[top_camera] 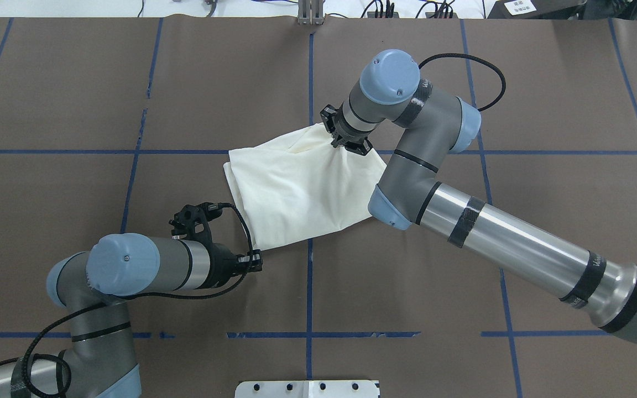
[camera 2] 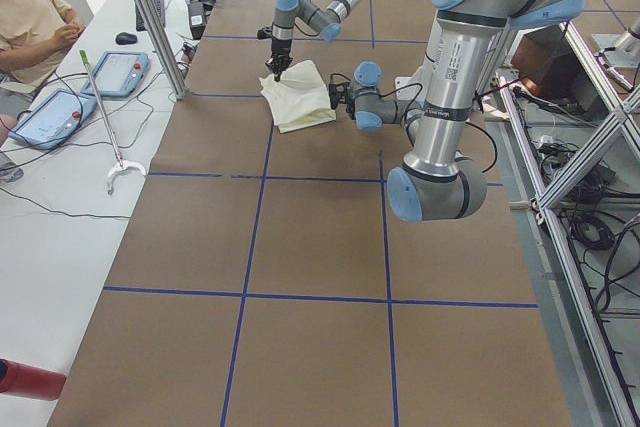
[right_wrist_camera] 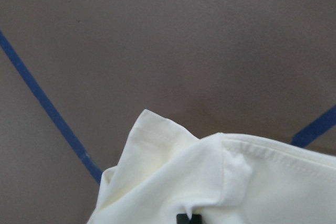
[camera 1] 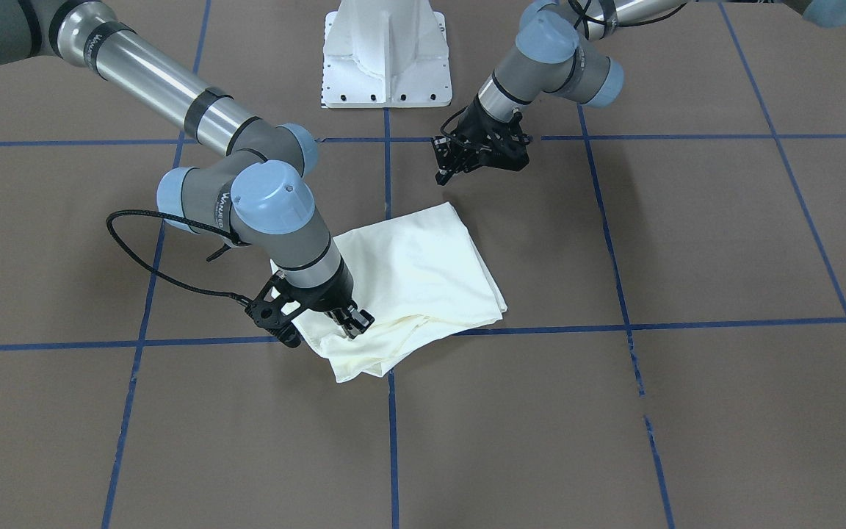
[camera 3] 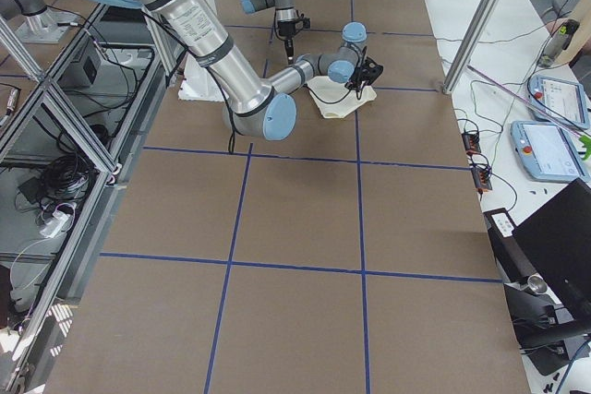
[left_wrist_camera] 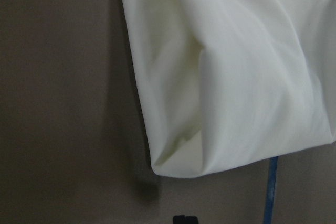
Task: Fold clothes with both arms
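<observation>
The cream shirt [camera 1: 423, 272] lies folded into a rough rectangle at the middle of the table, plain side up, with its print hidden. It also shows in the overhead view [top_camera: 296, 188]. My right gripper [camera 1: 355, 325] is shut on the shirt's bunched far edge [right_wrist_camera: 210, 182], which wrinkles around it [top_camera: 346, 142]. My left gripper [camera 1: 443, 175] hovers low just off the shirt's near corner [left_wrist_camera: 173, 166], apart from the cloth. It looks shut and empty [top_camera: 256, 258].
The white pedestal base [camera 1: 386, 59] stands at the robot's side of the table. Blue tape lines [top_camera: 310, 287] grid the brown surface. A side table with tablets [camera 2: 60, 112] and a seated person [camera 2: 30, 17] lie beyond the far edge.
</observation>
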